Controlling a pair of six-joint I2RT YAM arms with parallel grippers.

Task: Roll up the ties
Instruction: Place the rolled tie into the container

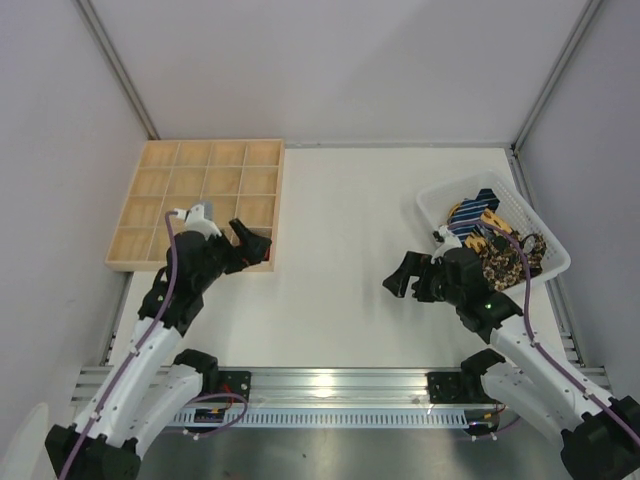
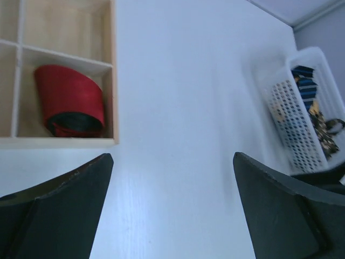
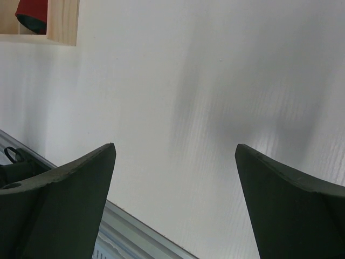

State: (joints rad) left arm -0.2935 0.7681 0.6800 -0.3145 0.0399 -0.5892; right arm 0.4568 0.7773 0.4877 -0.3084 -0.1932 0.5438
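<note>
With both sets of jaws released and empty, the rolled red tie (image 2: 70, 101) may unroll in its wooden tray (image 1: 140, 190) compartment — and the ties (image 1: 490, 240) tangled in the white basket (image 1: 437, 203) risk lifting out together.

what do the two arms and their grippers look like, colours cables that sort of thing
Both arms have white links with black joints and black bases. A purple cable runs along the left arm and another along the right. The left gripper and right gripper each have two broad, dark, wedge-shaped fingers. A small green light glows on the right arm.
</note>
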